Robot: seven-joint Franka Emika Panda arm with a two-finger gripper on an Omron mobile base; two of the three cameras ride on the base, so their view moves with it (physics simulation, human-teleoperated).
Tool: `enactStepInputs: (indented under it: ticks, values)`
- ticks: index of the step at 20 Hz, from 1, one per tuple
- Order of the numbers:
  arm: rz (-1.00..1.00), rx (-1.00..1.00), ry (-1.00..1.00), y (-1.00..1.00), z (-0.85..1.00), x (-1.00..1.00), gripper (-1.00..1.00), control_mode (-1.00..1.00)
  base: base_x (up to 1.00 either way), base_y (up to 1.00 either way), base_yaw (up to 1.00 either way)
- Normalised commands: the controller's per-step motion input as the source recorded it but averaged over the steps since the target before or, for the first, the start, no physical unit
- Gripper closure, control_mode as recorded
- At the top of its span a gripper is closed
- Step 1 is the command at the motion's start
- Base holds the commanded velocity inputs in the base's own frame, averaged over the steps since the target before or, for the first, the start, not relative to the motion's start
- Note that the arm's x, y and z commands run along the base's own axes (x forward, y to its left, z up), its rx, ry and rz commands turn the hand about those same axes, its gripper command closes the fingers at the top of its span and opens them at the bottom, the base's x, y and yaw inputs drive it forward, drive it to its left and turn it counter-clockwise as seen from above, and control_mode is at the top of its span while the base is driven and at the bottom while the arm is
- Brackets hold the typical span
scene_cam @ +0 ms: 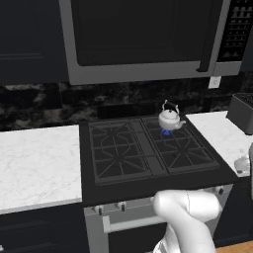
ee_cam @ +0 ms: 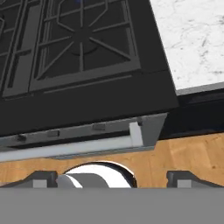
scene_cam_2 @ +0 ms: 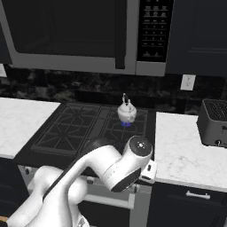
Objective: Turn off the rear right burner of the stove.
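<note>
The stove (scene_cam: 148,148) sits between two white marble counters, its steel front with the knobs (ee_cam: 98,127) and bar handle (ee_cam: 65,146) facing the robot. Its two grates run front to back. The rear right burner (scene_cam: 167,131) is at the back, nearest the wall, with a blue flame showing (partly hidden) under a small silver kettle (scene_cam: 169,118) whose spout points right. A microwave (scene_cam: 143,39) hangs above; a dark toaster (scene_cam_2: 213,123) stands on the right counter. The gripper (ee_cam: 111,178) hovers wide open, holding nothing, in front of the stove above the wooden floor.
</note>
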Motion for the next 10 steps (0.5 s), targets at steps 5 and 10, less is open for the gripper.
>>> enactStepInputs:
  ticks: [5,10]
  values:
    - [0.11,-0.01,-0.35,-0.6,-0.7,-0.69,-1.0,-1.0,0.0,0.0,0.0]
    - [0.24,-0.12,-0.6,-0.04,-0.39,-0.32,-1.0,-1.0,0.0,0.0,0.0]
